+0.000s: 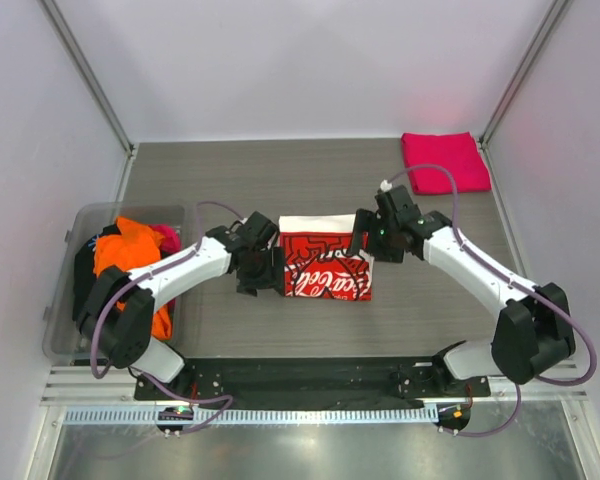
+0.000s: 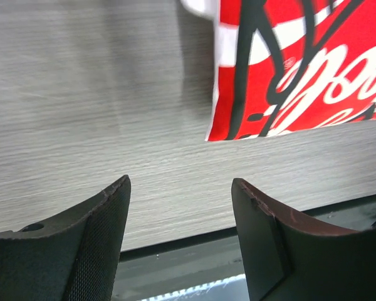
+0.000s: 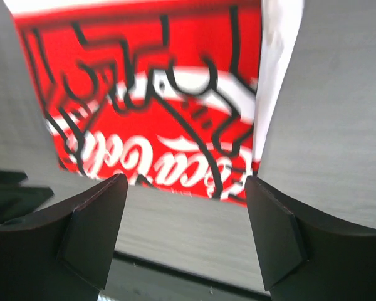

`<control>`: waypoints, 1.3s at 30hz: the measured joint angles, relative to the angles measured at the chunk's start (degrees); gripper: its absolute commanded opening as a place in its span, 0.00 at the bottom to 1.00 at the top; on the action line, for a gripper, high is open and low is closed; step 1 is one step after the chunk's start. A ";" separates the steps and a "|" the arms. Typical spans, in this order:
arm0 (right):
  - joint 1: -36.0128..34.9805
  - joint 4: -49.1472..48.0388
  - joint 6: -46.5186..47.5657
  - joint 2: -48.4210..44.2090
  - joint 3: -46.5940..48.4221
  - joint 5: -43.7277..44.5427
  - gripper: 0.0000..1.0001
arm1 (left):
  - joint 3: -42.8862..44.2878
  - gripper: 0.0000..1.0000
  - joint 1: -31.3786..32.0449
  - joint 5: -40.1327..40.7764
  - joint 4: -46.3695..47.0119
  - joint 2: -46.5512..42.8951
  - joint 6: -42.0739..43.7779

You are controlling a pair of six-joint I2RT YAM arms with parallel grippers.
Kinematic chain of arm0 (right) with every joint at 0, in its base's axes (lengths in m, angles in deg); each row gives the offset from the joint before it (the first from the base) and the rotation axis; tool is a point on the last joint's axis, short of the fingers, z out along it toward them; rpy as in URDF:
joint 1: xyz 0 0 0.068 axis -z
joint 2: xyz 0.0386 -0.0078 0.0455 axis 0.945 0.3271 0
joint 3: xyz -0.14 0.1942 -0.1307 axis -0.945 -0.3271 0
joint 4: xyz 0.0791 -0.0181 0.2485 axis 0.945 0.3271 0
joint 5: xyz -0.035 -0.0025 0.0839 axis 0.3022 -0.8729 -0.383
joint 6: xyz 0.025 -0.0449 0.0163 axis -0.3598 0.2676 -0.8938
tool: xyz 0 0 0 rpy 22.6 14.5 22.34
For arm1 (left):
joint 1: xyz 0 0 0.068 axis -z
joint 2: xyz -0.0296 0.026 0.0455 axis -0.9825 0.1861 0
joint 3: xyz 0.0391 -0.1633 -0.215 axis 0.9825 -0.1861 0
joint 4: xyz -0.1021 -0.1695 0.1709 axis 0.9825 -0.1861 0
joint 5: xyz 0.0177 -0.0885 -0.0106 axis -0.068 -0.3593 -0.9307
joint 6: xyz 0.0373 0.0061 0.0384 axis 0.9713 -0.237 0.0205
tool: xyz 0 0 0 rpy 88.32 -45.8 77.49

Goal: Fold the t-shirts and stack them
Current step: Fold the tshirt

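The white tee with the red script panel (image 1: 325, 262) lies at the middle of the worktop (image 1: 280, 190), folded into a compact rectangle: a white band along its far edge, the red print with white lettering and black line-work facing up. Its edges look fairly square, though the near edge runs slightly aslant in the top view.

The left pincer (image 1: 270, 270) sits just beside the tee's left edge and the right pincer (image 1: 362, 245) at its right edge. Both are spread wide and hold nothing; in each wrist view the worktop shows bare between the fingers, with the cloth just ahead of them.

By my reading the folding of this shirt is at or close to its end, and the step in hand is the handover from fold to stack. A plain pink-red tee (image 1: 444, 162) lies folded at the far right corner, well apart — the likely base of the pile. The next move would call for both pincers to nip opposite edges through all layers and lift evenly, so the thin cloth does not sag open on the way.

An orange tee (image 1: 130, 250) and a dark one (image 1: 85, 275) wait, crumpled, in the clear plastic bin (image 1: 60, 320) at the left.
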State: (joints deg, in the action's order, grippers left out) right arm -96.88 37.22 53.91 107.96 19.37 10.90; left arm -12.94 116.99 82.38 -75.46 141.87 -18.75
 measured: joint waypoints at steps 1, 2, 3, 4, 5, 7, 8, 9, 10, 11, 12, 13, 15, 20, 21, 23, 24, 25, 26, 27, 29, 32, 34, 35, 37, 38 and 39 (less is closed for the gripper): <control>0.46 0.09 0.52 0.61 2.54 0.61 0.81 | 0.61 0.67 -0.09 0.76 -0.52 -0.59 0.24; 1.14 0.44 1.03 1.46 4.72 1.27 0.81 | 1.33 0.67 -0.15 1.33 -0.85 -0.87 0.50; 2.16 0.52 1.90 3.15 7.54 1.88 0.79 | 1.90 0.67 -0.17 1.66 -0.98 -0.94 0.68; 3.13 0.37 2.64 5.11 9.64 2.45 0.79 | 2.54 0.67 -0.17 1.95 -1.05 -0.92 1.09; 4.11 0.42 3.37 7.04 11.50 2.89 0.78 | 2.91 0.67 -0.17 2.19 -1.09 -0.87 1.20; 5.81 0.22 4.98 12.07 15.19 3.54 0.76 | 3.54 0.67 -0.17 2.49 -1.11 -0.87 1.36; 6.51 0.02 5.86 15.08 16.94 3.74 0.75 | 3.69 0.67 -0.17 2.69 -1.07 -0.90 1.42; 7.19 0.33 6.75 18.01 18.82 3.96 0.74 | 3.72 0.67 -0.17 2.86 -1.01 -0.90 1.46; 7.69 0.31 7.48 20.33 20.24 4.00 0.73 | 3.72 0.67 -0.17 2.89 -1.01 -0.90 1.49; 8.04 0.28 8.20 22.84 21.73 4.07 0.73 | 3.69 0.66 -0.17 2.93 -1.03 -0.90 1.49; 8.22 0.52 8.76 25.16 23.34 4.20 0.73 | 3.69 0.66 -0.17 3.10 -1.01 -0.92 1.49; 8.28 0.33 9.44 27.23 24.65 4.17 0.73 | 3.69 0.66 -0.17 3.52 -1.01 -0.96 1.51; 8.31 0.35 10.56 30.88 27.10 4.09 0.71 | 3.41 0.66 -0.17 4.24 -0.90 -1.29 1.53; 8.39 -0.37 12.46 37.27 31.04 2.95 0.64 | 1.79 0.66 -0.24 5.33 -0.85 -3.06 1.53; 8.48 -0.57 12.74 38.38 31.58 2.71 0.60 | 1.46 0.66 -0.24 5.42 -0.72 -3.19 1.53; 8.52 -1.01 13.33 40.22 32.44 1.97 0.50 | 0.92 0.66 -0.24 5.46 -0.48 -3.19 1.53; 8.55 -1.27 13.68 40.89 32.72 1.57 0.45 | 0.59 0.66 -0.24 5.49 -0.44 -3.19 1.51; 8.55 -1.62 13.94 41.38 32.89 1.14 0.40 | 0.28 0.66 -0.24 5.49 -0.42 -3.19 1.51; 8.55 -1.66 14.03 41.55 33.14 0.74 0.35 | 0.00 0.66 -0.24 5.49 -0.37 -3.19 1.51; 8.57 -1.81 14.25 41.62 33.35 0.20 0.24 | -0.22 0.66 -0.24 5.49 -0.31 -3.19 1.51; 8.68 -2.05 14.58 41.62 33.68 -0.83 0.12 | -0.52 0.66 -0.24 5.49 -0.22 -3.19 1.51; 8.70 -2.40 14.80 41.40 33.79 -2.03 0.05 | -0.94 0.66 -0.24 5.46 -0.04 -3.48 1.46; 8.70 -2.23 14.86 40.68 33.79 -2.49 0.01 | -1.14 0.66 -0.24 5.46 -0.02 -3.87 1.36; 8.70 -2.08 14.84 39.87 33.79 -2.71 0.01 | -1.16 0.66 -0.24 5.44 -0.04 -4.15 1.25; 8.68 -1.40 14.80 37.13 33.77 -3.26 0.01 | -1.18 0.65 -0.24 5.42 0.09 -4.66 1.03; 8.68 -1.03 14.78 35.32 33.77 -3.56 0.01 | -1.18 0.65 -0.24 5.40 0.15 -4.90 0.96; 8.68 -0.66 14.78 33.09 33.77 -3.93 0.01 | -1.18 0.65 -0.24 5.38 0.24 -5.11 0.81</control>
State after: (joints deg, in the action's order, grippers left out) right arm -88.21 36.56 68.68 141.05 53.14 6.97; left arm -14.12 116.75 87.76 -75.22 136.75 -17.94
